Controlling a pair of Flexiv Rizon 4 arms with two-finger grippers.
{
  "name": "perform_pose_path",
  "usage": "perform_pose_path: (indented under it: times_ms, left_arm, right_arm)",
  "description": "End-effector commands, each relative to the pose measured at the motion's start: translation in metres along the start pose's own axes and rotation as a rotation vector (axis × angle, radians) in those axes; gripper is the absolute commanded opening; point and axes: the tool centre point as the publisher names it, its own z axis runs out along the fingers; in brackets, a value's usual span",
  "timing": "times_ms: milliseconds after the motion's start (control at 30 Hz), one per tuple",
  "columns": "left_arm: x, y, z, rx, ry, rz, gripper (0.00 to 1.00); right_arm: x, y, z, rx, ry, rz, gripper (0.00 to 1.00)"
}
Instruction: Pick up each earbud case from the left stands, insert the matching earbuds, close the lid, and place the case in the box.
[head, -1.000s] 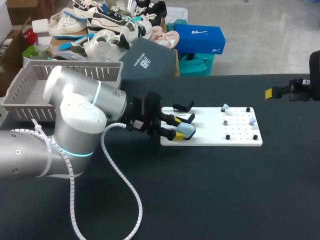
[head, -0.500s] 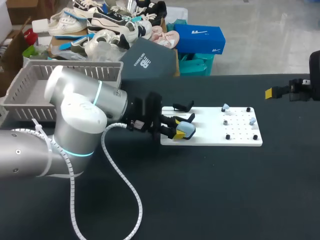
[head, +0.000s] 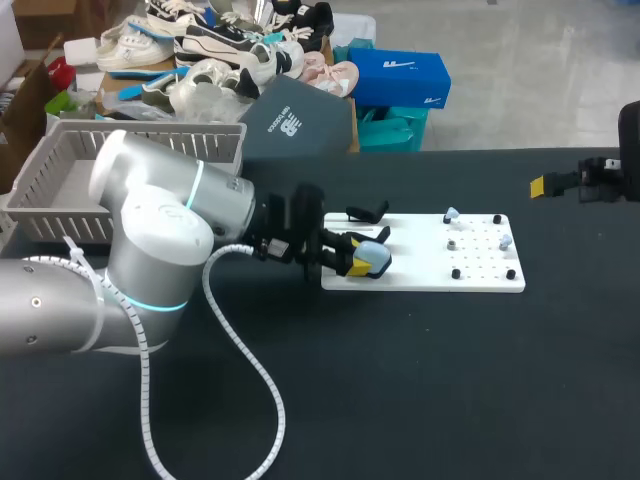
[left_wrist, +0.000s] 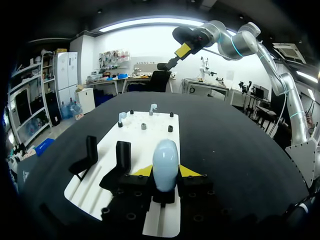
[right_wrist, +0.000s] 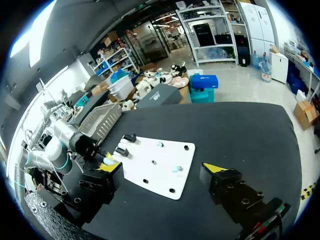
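Left fingers (left_wrist: 189, 171) pinch pale-blue earbud case (left_wrist: 165, 164) from both sides.

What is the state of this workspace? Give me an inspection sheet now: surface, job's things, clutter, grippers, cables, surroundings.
Surface: black table carrying a white pegged board.
Job's things: light blue earbud case over the board's stand end, beside the black stands; earbuds at the board's peg end; grey slatted box at the table's back left.
Clutter: heap of shoes, shoeboxes and bags behind the table's back edge.
Grippers: left gripper shut on the case; right gripper open, raised off to the right, away from the board.
Cables: white coiled cable hangs from the left arm and loops over the table.
Surroundings: nothing seen touching or reaching over the table.
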Motion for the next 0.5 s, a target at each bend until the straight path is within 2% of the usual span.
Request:
perform_pose_path:
  times_ms: [33, 233, 500]
  left_arm:
    - [-0.002, 0.003, -0.003, 0.005, -0.008, -0.001, 0.0]
    - [-0.004, 0.003, -0.006, -0.002, -0.017, 0.003, 0.0]
    - [-0.016, 0.01, -0.014, -0.063, -0.046, -0.02, 0.0]
  right_arm:
    - [0.0, -0.001, 0.0, -0.003, 0.0, -0.001, 1.0]
    - [0.0, -0.001, 0.0, -0.003, 0.0, -0.001, 1.0]
    - [0.0, -0.001, 0.0, -0.003, 0.0, -0.001, 1.0]
